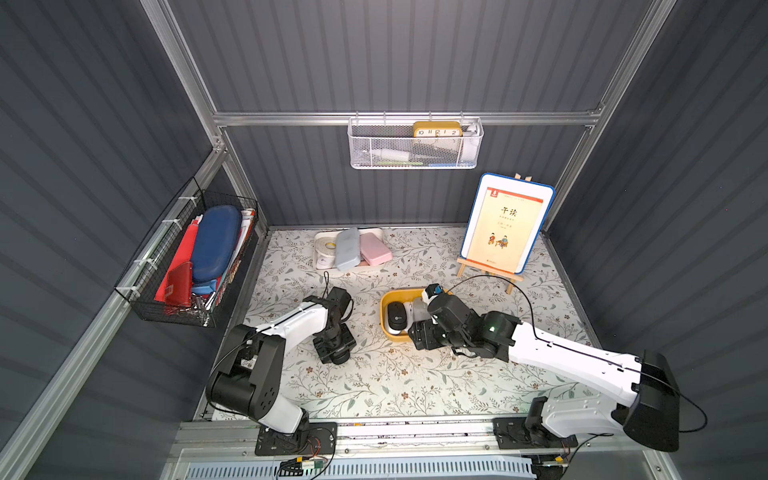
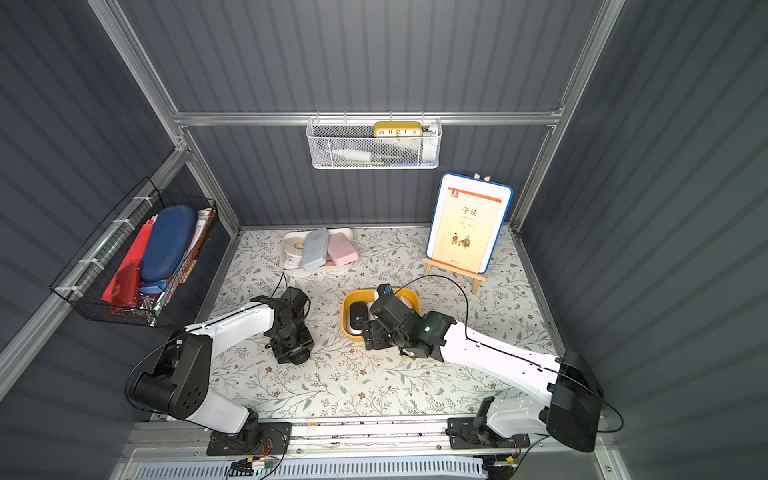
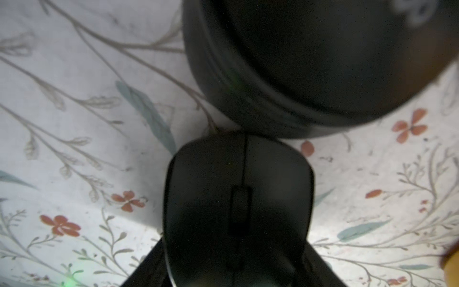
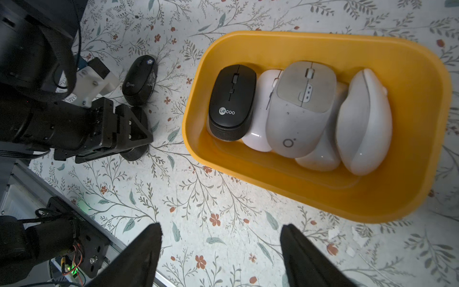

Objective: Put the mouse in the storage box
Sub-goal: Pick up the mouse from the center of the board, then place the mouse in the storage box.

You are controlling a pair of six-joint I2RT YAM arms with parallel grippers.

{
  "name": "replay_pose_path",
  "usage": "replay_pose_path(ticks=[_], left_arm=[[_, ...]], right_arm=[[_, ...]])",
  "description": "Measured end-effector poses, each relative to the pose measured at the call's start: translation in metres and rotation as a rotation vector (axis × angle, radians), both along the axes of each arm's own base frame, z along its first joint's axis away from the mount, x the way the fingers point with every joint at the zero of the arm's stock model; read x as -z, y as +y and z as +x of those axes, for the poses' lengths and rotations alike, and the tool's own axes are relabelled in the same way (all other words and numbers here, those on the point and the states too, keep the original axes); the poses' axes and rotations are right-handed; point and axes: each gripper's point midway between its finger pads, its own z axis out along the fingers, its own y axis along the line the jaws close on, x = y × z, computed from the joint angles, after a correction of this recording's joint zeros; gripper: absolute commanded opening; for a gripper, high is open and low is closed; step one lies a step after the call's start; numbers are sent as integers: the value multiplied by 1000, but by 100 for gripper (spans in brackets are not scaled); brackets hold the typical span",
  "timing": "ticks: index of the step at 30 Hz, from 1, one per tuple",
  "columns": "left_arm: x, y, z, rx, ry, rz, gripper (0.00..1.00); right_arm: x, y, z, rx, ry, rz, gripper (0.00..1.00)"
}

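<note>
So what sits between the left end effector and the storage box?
Only bare floral table cover, clearest in the right wrist view: the left end effector, around a black mouse, stands apart from the storage box.

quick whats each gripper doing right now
left gripper: closed on the black mouse
right gripper: open, holding nothing

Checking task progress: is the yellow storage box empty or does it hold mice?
Not empty. The storage box holds several mice, including a black Lecoo mouse and a grey mouse.
</note>
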Motion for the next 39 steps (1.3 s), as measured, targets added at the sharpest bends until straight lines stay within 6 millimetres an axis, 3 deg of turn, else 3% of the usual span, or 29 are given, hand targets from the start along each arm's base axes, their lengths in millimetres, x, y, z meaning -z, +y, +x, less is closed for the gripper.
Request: replay_pose_path(ticks=[6,12,17,21,24,28,30,33,36,39], left_arm=[[-14,-13,-1,51,-68,-28,54],[-75,-38,17,103,-249,-95,54],[-105,-56,13,160,-322,-152,53],[-118,-81,16,212,-353,-267,52],[-126,-111,25,281,-375,-332,53],[-129,-156,42,375,-387,-367,53],[-126,-174,51,404,-382,-368,53],[-117,-189,64,421,-367,-359,53],[-104,-198,75,426,-343,-345,53],[-85,-205,82,428,-309,-333,52]], right_arm=[[3,-5,3,27,-9,-23,80],[20,-10,8,31,22,-11,79],[36,2,-1,-72,120,114,78],[39,19,-20,-186,172,235,79],[29,15,-19,-185,133,242,79],[16,-21,3,-31,17,163,79],[7,-58,16,131,-59,88,80],[-10,-97,23,283,-153,57,80],[-14,-117,22,356,-190,41,80],[-1,-125,21,387,-170,3,80]])
